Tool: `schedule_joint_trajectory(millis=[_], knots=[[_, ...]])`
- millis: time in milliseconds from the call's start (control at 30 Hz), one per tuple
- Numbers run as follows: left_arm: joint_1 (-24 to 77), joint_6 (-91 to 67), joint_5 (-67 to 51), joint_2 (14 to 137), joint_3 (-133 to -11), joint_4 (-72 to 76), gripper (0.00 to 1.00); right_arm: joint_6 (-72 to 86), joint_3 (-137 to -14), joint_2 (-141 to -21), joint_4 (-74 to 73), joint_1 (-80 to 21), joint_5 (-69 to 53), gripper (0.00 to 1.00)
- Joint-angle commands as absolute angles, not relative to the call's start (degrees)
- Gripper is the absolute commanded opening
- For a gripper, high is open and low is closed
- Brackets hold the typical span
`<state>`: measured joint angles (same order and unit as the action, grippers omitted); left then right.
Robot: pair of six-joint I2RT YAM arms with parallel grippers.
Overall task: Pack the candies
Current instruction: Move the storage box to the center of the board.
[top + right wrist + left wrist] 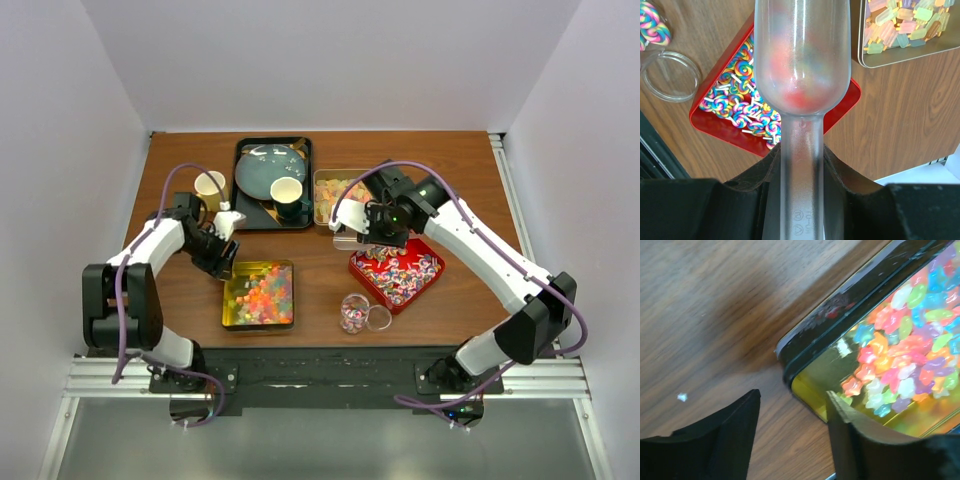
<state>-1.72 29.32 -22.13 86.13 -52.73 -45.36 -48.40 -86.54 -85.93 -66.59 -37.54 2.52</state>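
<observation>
So there were three kinds of candies. The bright gummy candies (900, 355), little glossy shapes in orange, pink, green, blue and purple, sat piled in the gold tin (850, 302), bunched to one side with bare shiny bottom showing. The swirl lollipops (740, 107), tiny rainbow spirals on white sticks, lay jumbled every which way in the red tray (849, 102). The pastel popsicle candies (900, 25) were heaped in the silver tin (910, 54), just beyond the red tray. A few swirl ones were already in the clear jar (343, 310), which stood open near the red tray. Something reddish showed through the frosted scoop (800, 50) above that tray, too blurry to say which kind.
</observation>
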Motion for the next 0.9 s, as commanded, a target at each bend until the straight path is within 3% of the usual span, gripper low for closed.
schedule_joint_trajectory(millis=[0, 100, 200, 600, 867], knots=[[-0.9, 29.9, -26.3, 90.0, -56.5, -44.7, 0.48, -47.7, -88.4, -85.4, -65.0, -37.4, 4.3, 0.0], [2.6, 29.0, -27.1, 92.1, -58.5, -43.9, 0.37, -47.8, -88.4, -85.4, -65.0, -37.4, 4.7, 0.0], [6.7, 27.7, -27.2, 93.9, -60.2, -42.5, 0.31, -47.8, -88.3, -85.3, -64.9, -37.3, 5.3, 0.0], [19.4, 26.2, -27.3, 101.7, -70.2, -37.1, 0.27, -48.0, -84.9, -83.0, -64.0, -34.6, 7.8, 0.0], [26.5, 27.2, -29.0, 111.5, -86.8, -38.5, 0.27, -47.8, -82.2, -81.1, -63.5, -31.1, 7.2, 0.0]])
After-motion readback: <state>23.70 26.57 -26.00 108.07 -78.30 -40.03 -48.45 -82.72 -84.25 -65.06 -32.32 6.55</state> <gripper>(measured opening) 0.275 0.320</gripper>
